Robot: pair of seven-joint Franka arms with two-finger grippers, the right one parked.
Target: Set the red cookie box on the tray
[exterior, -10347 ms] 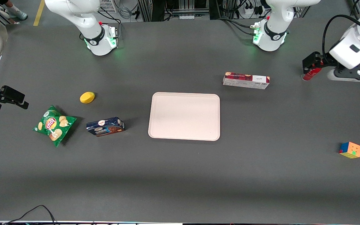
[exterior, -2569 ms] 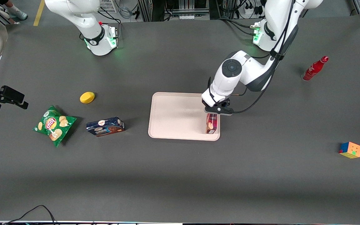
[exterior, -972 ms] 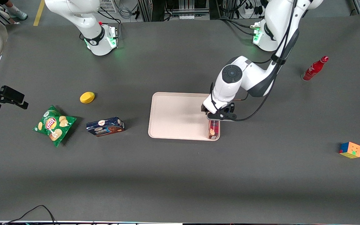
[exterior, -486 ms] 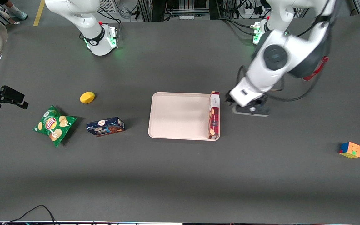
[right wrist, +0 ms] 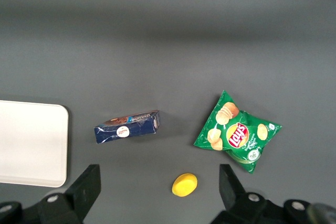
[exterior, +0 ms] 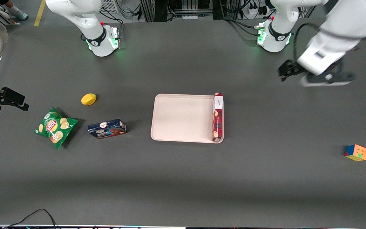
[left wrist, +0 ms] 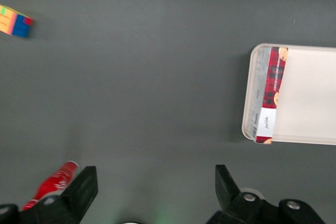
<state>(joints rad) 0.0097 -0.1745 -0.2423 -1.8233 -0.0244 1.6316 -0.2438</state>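
The red cookie box [exterior: 217,117] lies flat on the tray [exterior: 183,117], along the tray's short edge toward the working arm's end, its white end farther from the front camera. The left wrist view shows the same red cookie box [left wrist: 269,95] inside the rim of the tray [left wrist: 310,98]. My gripper [exterior: 287,70] hangs above bare table well away from the tray, toward the working arm's end and farther from the front camera. In the wrist view the gripper [left wrist: 156,190] is open, with only grey table between its fingers.
A red bottle [left wrist: 52,184] lies close to the gripper. A coloured cube [exterior: 356,152] sits toward the working arm's end. Toward the parked arm's end lie a dark-blue cookie box [exterior: 107,128], a green chip bag [exterior: 55,127] and a yellow object [exterior: 88,99].
The gripper set the box down on the tray, let go of it, and then swung up and away toward the working arm's end. The box has stayed put since.
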